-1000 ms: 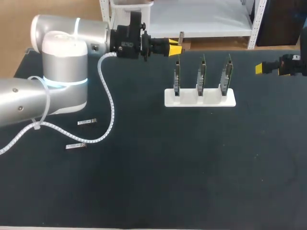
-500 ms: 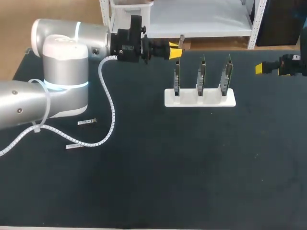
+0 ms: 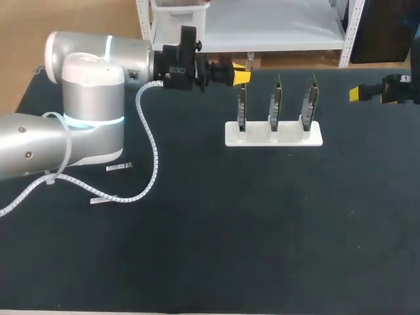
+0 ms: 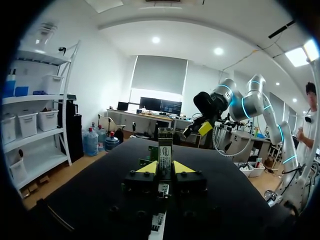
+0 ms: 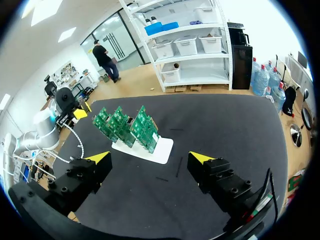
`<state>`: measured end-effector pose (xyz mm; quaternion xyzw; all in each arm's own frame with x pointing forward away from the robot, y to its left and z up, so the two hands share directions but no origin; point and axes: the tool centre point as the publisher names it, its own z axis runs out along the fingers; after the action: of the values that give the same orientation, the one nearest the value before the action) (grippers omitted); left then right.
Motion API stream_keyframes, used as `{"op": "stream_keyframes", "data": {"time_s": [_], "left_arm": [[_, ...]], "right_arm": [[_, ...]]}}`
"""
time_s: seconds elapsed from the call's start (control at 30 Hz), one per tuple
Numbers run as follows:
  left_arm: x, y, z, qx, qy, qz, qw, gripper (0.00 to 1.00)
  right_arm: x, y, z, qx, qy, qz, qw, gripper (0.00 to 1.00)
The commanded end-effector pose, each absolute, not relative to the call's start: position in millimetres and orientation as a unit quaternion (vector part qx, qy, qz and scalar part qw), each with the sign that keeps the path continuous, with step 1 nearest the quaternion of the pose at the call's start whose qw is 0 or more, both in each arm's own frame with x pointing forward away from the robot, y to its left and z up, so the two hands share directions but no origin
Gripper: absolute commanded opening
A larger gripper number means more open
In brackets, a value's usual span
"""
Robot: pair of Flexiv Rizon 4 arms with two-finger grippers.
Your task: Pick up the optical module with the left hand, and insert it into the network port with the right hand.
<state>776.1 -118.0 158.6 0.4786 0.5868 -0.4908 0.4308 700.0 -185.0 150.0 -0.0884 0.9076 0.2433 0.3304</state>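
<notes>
Left pincer (image 4: 165,168) has shifted slightly, clamped around the upright optical module (image 4: 165,149)

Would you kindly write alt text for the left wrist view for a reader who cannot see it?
The left gripper is shut on an optical module above the black table; the right gripper hangs ahead.

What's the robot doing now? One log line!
left gripper: shut on module, near boards | right gripper: open, empty, table's right side | spare modules: two, on table
</notes>
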Motion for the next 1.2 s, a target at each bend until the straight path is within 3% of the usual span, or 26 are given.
{"op": "stream_keyframes", "data": {"time_s": [0.03,1.2], "left_arm": [[775.4,-116.7,158.7,0.475,0.588,-0.49,0.435,0.0],[776.7,-115.6,154.5,0.473,0.598,-0.48,0.434,0.0]], "right_arm": [[700.0,-185.1,150.0,-0.088,0.908,0.243,0.33,1.0],[702.3,-185.4,151.5,-0.101,0.905,0.245,0.333,1.0]]}}
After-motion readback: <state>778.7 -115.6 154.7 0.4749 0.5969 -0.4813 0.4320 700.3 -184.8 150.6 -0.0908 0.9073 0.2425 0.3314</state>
